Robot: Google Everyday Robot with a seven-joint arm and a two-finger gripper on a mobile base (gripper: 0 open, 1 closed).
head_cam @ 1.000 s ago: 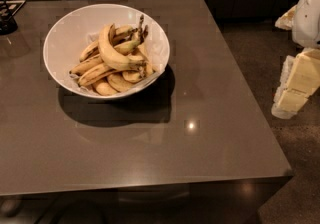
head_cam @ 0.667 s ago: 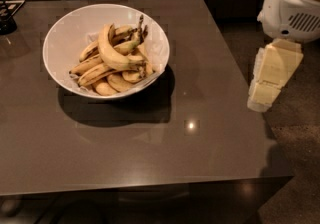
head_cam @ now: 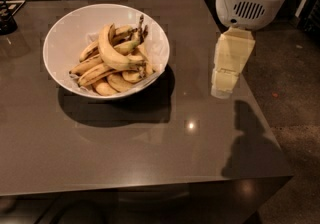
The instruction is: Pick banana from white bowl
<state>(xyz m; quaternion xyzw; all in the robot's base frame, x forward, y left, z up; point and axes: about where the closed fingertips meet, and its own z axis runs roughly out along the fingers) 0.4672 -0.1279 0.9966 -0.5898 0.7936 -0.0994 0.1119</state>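
Observation:
The big white bowl (head_cam: 65, 75) stands on the left half of the dark table. It holds several bananas. The banana (head_cam: 111, 54), the largest and strongly curved, pale yellow, lies on top of the pile across smaller brown-streaked ones. My gripper (head_cam: 222, 88) hangs from the white arm housing at the upper right. It points down over the table's right part, well to the right of the bowl and apart from it. It holds nothing that shows.
The dark glossy table (head_cam: 150, 153) has its right edge just right of the gripper and its front edge near the bottom. A dark object (head_cam: 7, 15) sits at the far left corner. Speckled floor lies to the right.
The arm has swung in from the right edge of the view, leftward over the table, closer to the bowl. The bowl and the bananas have not moved.

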